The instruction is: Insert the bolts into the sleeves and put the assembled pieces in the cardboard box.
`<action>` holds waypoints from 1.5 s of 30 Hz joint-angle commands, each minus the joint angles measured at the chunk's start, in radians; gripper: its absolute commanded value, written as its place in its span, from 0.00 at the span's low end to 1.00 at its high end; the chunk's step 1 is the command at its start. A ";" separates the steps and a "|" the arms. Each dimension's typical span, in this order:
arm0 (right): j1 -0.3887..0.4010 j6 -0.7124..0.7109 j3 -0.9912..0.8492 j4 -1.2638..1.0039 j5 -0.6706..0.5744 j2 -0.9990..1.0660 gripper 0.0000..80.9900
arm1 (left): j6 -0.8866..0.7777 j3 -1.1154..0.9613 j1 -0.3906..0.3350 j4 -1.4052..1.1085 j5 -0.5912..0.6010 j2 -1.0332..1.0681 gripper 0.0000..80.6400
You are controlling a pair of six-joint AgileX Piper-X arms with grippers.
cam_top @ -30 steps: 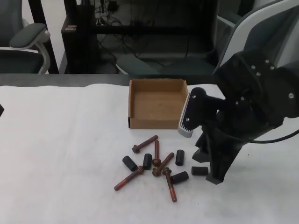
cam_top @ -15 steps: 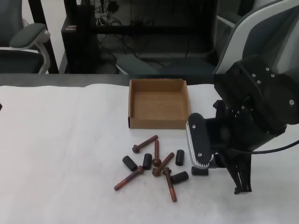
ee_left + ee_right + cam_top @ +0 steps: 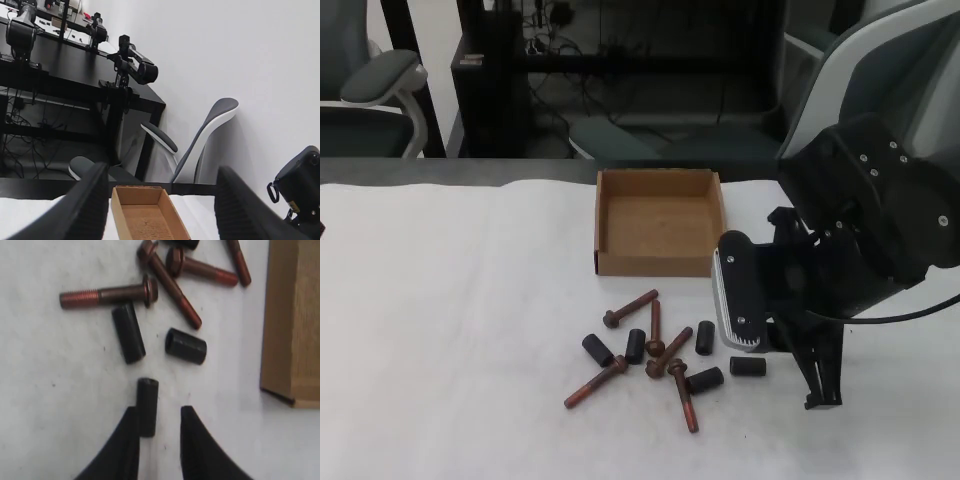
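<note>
Two fingers of the right gripper (image 3: 158, 411) stand apart with one sleeve (image 3: 147, 405) on the cloth below them, near the box (image 3: 295, 320). The left gripper (image 3: 160, 200) is spread wide too.

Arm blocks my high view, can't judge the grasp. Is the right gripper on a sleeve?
Observer: Not shut yet. The right wrist view shows the right gripper open, with one sleeve lying on the cloth below its fingertips.
Operator: Centred?
Observer: No. The sleeve lies clear of both fingers, which are still above the table.
Operator: Left gripper?
Observer: The left gripper is open and holds nothing; its camera faces the cardboard box.
</note>
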 commanded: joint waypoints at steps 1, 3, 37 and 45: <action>-0.005 0.008 0.001 0.017 -0.060 0.000 0.49 | 0.008 -0.012 -0.005 -0.004 0.006 0.017 0.77; -0.005 0.008 0.001 0.017 -0.060 0.005 0.63 | 0.008 -0.012 -0.005 -0.004 0.006 0.023 0.77; -0.007 -0.061 -0.022 -0.005 0.041 0.168 0.48 | 0.008 -0.014 -0.005 -0.004 0.006 0.030 0.77; -0.017 -0.061 -0.022 -0.015 0.054 0.202 0.48 | -0.001 -0.013 -0.005 -0.004 0.006 0.030 0.77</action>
